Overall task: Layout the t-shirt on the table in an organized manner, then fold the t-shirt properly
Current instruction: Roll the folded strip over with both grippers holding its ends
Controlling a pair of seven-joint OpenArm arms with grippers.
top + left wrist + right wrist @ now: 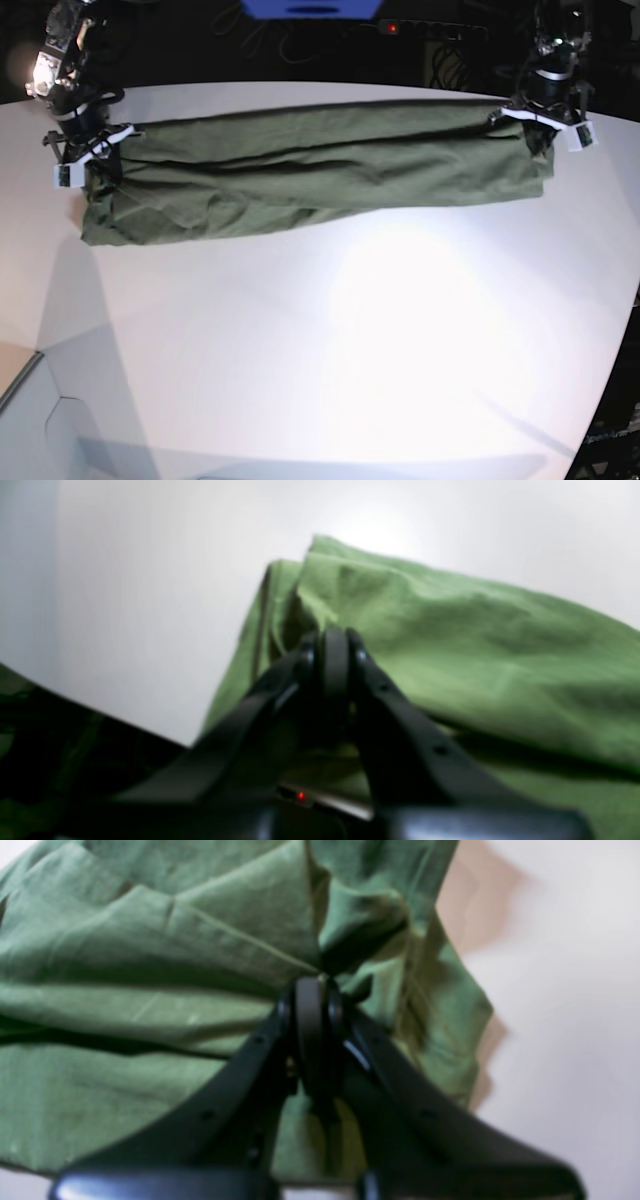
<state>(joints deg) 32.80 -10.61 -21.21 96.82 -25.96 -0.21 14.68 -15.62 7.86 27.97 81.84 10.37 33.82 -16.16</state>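
Both jaw pairs are clamped on cloth: the left gripper (334,652) and right gripper (311,1000) each pinch an end of the t-shirt (310,170). It spans the table (350,350) from 9 to 3 o'clock, apparently taut. Uneven pulling could slip a grip, bunching the fabric.

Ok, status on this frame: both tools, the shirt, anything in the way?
Left tool shut on t-shirt end. Right tool shut on other end. Shirt stretched long across table, still wrinkled. Nothing in the way.
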